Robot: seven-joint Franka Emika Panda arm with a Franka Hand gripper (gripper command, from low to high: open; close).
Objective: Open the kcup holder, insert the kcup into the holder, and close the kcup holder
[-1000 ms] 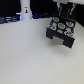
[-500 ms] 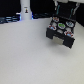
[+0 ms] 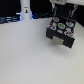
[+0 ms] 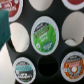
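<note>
End effector has shifted left and hovers above the kcup holder point(image 3: 61, 31); its opening cannot be told.

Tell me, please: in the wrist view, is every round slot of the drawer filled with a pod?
No: in the wrist view the slot below the green-lidded pod is a dark empty hole.

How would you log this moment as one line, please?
kcup holder: drawer open | kcup: in slot | gripper: over drawer, jaws unclear | close: pending
</note>
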